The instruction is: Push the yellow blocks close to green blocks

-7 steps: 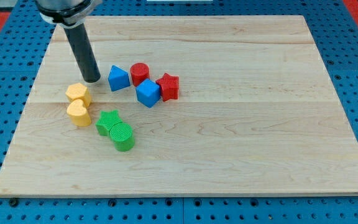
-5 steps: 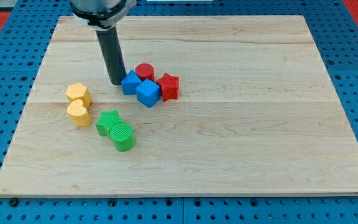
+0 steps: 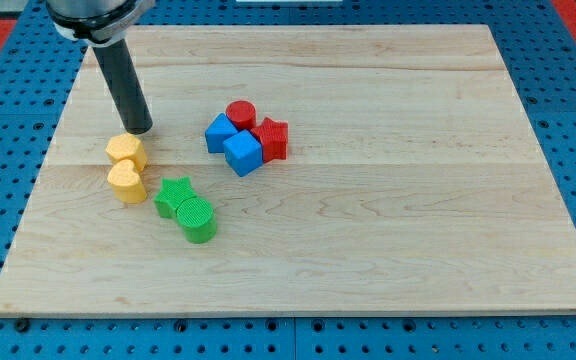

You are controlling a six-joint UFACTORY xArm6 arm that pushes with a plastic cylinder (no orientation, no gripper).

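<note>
**Inspector:** Report the desk (image 3: 388,270), nearest items first.

**Operator:** Nearest the view's bottom, a green cylinder (image 3: 199,218) touches a green star (image 3: 173,195) just above it to the left. Next, at the view's left, come the two task blocks: a yellow heart (image 3: 126,181) and, touching it from above, a yellow hexagon-like block (image 3: 126,151). The heart sits near the star with a visible gap between them.

**Inspector:** And beyond them?

**Operator:** A tight cluster near the centre: a blue cube (image 3: 241,152), a blue wedge-like block (image 3: 219,132), a red star (image 3: 272,138) and a red cylinder (image 3: 239,113). I judge these irrelevant to the task.

**Inspector:** State of the jaws?

**Operator:** None fitted; I run a plain rod. My tip (image 3: 139,130) rests just above the upper yellow block, slightly to its right, apparently at its edge.

**Inspector:** Why there?

**Operator:** I judge it a starting point behind the yellows, so a downward-rightward push drives them toward the greens. A push from this side risks splitting the yellow pair.
</note>
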